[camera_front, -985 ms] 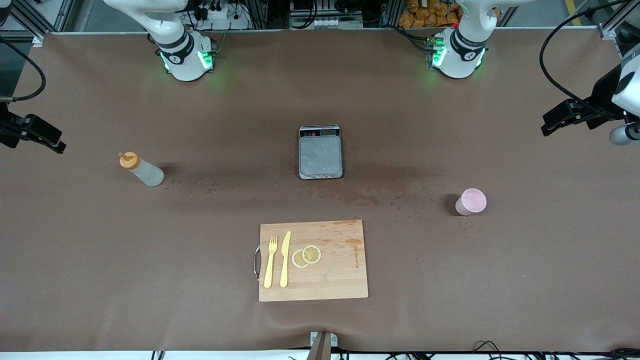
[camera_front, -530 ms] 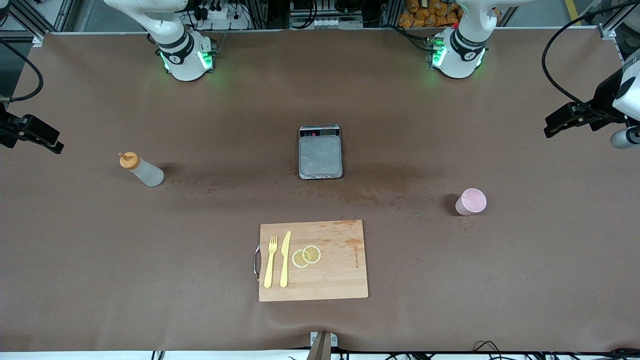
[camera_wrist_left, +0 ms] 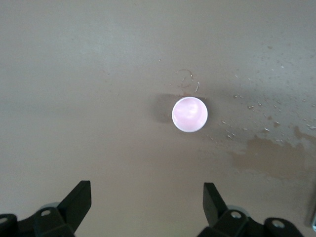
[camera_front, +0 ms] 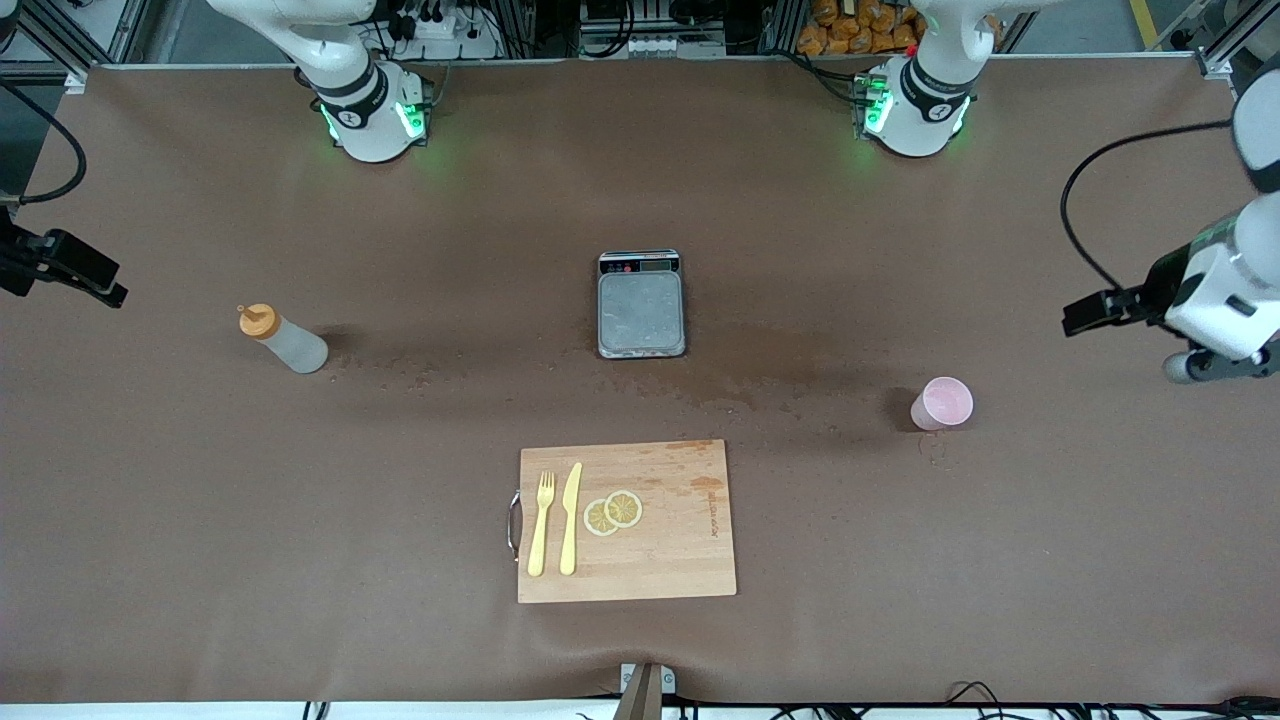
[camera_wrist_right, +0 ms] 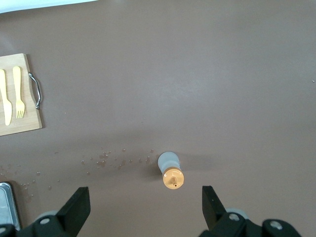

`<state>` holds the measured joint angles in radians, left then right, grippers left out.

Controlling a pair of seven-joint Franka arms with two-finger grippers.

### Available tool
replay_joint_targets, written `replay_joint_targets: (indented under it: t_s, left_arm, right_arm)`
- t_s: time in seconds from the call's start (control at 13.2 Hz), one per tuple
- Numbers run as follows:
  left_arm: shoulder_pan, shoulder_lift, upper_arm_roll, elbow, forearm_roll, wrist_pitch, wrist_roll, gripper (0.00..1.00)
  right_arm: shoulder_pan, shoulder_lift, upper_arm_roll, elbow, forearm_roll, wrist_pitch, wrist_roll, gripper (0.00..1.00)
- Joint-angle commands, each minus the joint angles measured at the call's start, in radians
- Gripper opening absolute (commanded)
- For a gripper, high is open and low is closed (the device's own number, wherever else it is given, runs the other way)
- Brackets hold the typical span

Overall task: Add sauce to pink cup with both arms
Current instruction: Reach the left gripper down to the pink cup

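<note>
Front view shows the opening approach, nothing grasped yet. Nearest lies a cutting board point(camera_front: 627, 521) with fork, knife and lemon slices. Farther, the pink cup point(camera_front: 942, 403) stands empty toward the left arm's end of the desk point(camera_front: 300, 520), the sauce point(camera_front: 283, 339) upright toward the right arm's end. The left gripper point(camera_wrist_left: 147, 203) hangs open over the cup, the right gripper point(camera_wrist_right: 146, 207) open over the bottle. Next, I judge, each must descend and grasp.

The table point(camera_front: 200, 550) carries a brown mat. Directly on it stand the sauce point(camera_front: 284, 339), the scale point(camera_front: 641, 305), the pink cup point(camera_front: 941, 403) and the cutting board point(camera_front: 670, 560). Dark stains point(camera_front: 760, 375) lie between scale and cup.
</note>
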<state>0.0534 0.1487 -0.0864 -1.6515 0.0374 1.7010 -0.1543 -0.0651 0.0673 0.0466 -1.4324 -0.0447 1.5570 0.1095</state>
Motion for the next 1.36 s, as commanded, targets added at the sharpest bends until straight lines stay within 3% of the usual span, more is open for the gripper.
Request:
replay_joint_targets:
  t_s: [0.0, 0.83, 1.06, 1.29]
  left_arm:
    - [0.008, 0.026, -0.004, -0.094, 0.013, 0.129, 0.004, 1.0]
    - [0.009, 0.152, -0.006, -0.387, -0.013, 0.598, -0.016, 1.0]
    - [0.009, 0.17, -0.009, -0.406, -0.013, 0.631, -0.016, 1.0]
    - [0.009, 0.209, -0.01, -0.407, -0.019, 0.661, -0.016, 0.97]
  right_arm:
    - [-0.012, 0.005, 0.009, 0.004, -0.011, -0.002, -0.001, 1.0]
    - [-0.113, 0.121, 0.009, 0.006, -0.017, 0.005, -0.004, 1.0]
    - [-0.189, 0.163, 0.012, 0.006, -0.006, 0.04, -0.014, 1.0]
    - [-0.251, 0.192, 0.01, 0.006, 0.08, 0.019, -0.017, 1.0]
